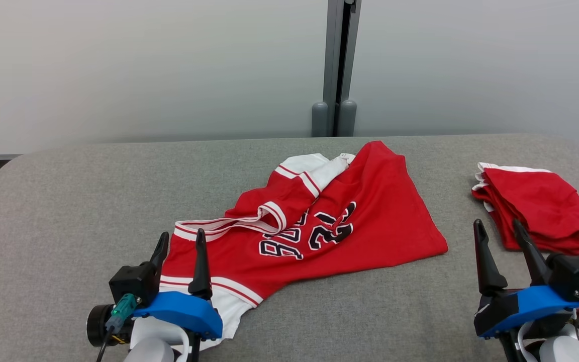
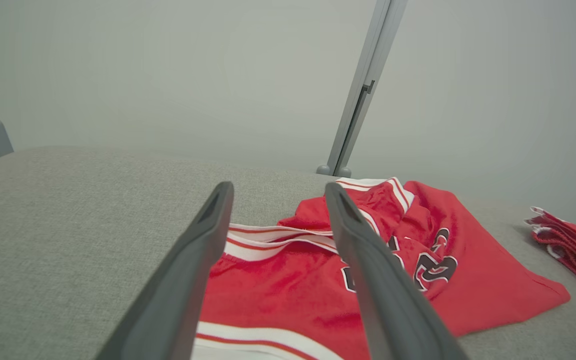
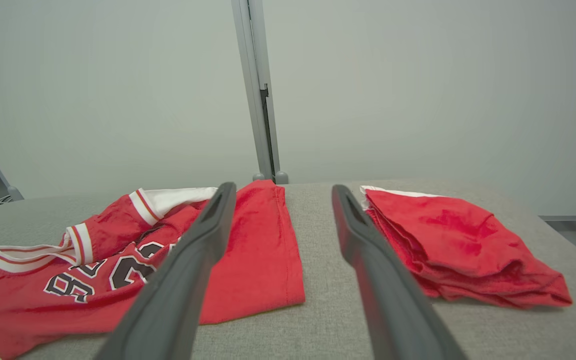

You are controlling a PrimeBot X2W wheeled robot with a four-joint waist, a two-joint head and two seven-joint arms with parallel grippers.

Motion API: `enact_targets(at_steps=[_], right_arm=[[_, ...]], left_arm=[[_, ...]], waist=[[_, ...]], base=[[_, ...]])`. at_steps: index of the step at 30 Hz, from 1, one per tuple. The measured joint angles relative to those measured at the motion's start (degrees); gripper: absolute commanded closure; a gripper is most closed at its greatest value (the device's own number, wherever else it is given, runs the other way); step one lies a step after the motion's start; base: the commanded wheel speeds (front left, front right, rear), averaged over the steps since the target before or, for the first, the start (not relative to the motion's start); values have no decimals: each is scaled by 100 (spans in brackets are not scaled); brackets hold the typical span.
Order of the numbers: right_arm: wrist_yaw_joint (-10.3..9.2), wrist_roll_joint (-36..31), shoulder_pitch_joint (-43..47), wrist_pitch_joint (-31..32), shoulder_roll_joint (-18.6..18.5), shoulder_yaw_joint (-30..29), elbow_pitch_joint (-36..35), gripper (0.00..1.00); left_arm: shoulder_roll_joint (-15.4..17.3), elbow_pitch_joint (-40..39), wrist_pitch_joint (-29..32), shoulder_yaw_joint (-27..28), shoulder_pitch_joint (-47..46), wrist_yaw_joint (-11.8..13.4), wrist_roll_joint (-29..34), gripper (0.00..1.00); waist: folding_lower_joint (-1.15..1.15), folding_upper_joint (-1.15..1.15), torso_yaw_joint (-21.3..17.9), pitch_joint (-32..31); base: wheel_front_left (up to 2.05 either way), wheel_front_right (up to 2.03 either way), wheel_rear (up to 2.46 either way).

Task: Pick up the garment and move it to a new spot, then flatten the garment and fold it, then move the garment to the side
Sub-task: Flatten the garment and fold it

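A red jersey (image 1: 350,216) with white-and-red trim and black numbers lies rumpled across the middle of the grey table (image 1: 68,211), partly folded over itself. It also appears in the left wrist view (image 2: 468,280) and the right wrist view (image 3: 253,255). My left gripper (image 1: 182,245) is open above the jersey's near-left edge, fingers (image 2: 188,280) spread with nothing between them. My right gripper (image 1: 500,234) is open at the near right, over bare table between the jersey and a folded pile, holding nothing.
A folded pile of red garments (image 1: 541,211) with white edging sits at the table's right side, also in the right wrist view (image 3: 458,245). A grey post (image 1: 337,65) stands behind the table against a pale wall. The table's left third is bare cloth.
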Motion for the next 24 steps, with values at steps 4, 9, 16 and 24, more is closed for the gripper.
enact_targets(at_steps=[4,9,16,24], right_arm=[[0,11,15,0,0,18,53,0],[0,20,17,-2,0,16,90,0],[0,-1,18,-1,-1,-33,110,0],[0,-10,18,-30,0,-142,163,0]], left_arm=[[-1,-12,-5,-23,0,1,1,0],[12,-48,-5,-41,0,24,1,0],[218,-183,229,10,219,118,-71,0],[497,-493,1046,101,984,339,-392,0]], waist=[[0,0,-5,7],[0,0,-2,20],[0,0,46,114],[1,1,157,291]], base=[[0,0,0],[0,0,0],[0,0,0],[0,0,0]])
